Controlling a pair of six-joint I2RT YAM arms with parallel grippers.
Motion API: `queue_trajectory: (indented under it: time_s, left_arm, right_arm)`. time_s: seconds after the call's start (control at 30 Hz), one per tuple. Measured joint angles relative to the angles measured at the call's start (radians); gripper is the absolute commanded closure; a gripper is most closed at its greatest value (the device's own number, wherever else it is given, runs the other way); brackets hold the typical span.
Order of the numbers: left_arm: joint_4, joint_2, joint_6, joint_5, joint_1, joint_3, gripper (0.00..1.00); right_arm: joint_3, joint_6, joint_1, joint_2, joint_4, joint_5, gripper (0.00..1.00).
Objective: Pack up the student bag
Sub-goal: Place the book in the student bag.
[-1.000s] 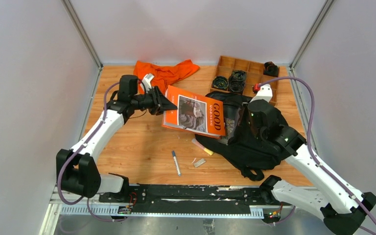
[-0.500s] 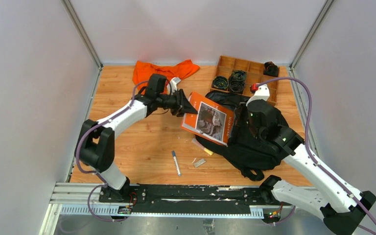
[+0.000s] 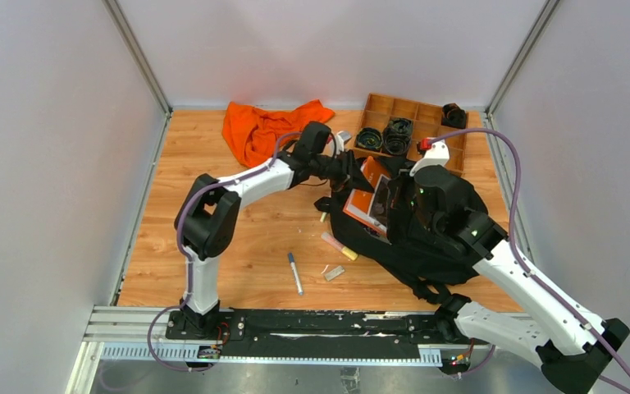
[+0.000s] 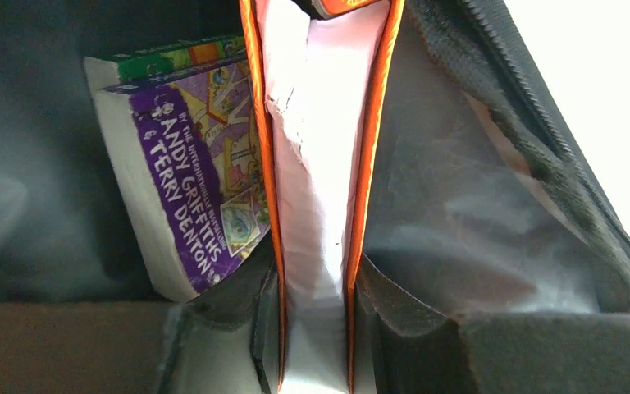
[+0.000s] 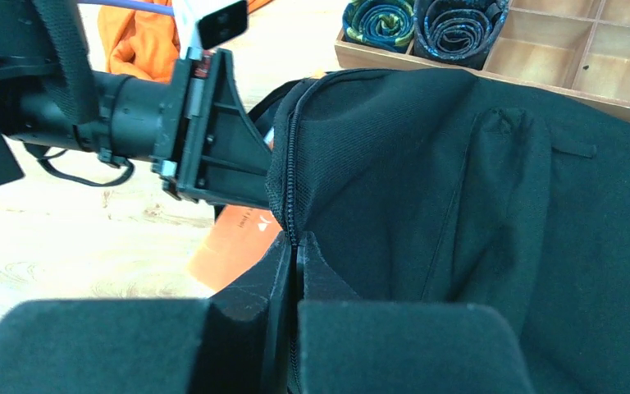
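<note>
The student bag point(image 3: 439, 246), a black backpack, lies at the right of the table. My right gripper point(image 5: 295, 246) is shut on the zipper edge of the bag point(image 5: 459, 189) and holds its mouth up. My left gripper point(image 4: 316, 283) is shut on an orange book point(image 4: 316, 164), clamped with its white page edge towards the gripper, between its dark fingers. In the top view the orange book point(image 3: 371, 187) is half inside the bag's mouth, with the left gripper point(image 3: 351, 168) right behind it. A purple paperback point(image 4: 201, 189) stands inside the bag beside the orange book.
An orange cloth point(image 3: 262, 127) lies at the back left. A wooden compartment tray point(image 3: 426, 111) with rolled ties stands at the back right. A marker point(image 3: 295, 272), a pink-and-yellow pen point(image 3: 339, 246) and a small grey piece point(image 3: 335, 272) lie on the table in front of the bag.
My left arm has swung right, carrying the orange book from the middle of the table into the bag's mouth. The right gripper has kept its hold on the bag's edge.
</note>
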Motion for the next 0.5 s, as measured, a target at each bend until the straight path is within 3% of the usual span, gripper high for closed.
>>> queue_trajectory:
  time_s: [0.1,0.3,0.5]
  left_arm:
    - [0.016,0.037,-0.021,-0.014,-0.034,0.023,0.82]
    - [0.013,0.091,-0.015,-0.048,-0.089,0.059,0.34]
    - [-0.162,0.095,0.103,-0.106,-0.098,0.126,0.16]
  right_arm:
    - [0.0,0.002,0.0,0.006,0.001,-0.007,1.0]
    - [0.0,0.007,0.0,0.016,0.002,-0.013,1.0]
    - [0.0,0.009,0.0,0.019,0.002,-0.013,1.0]
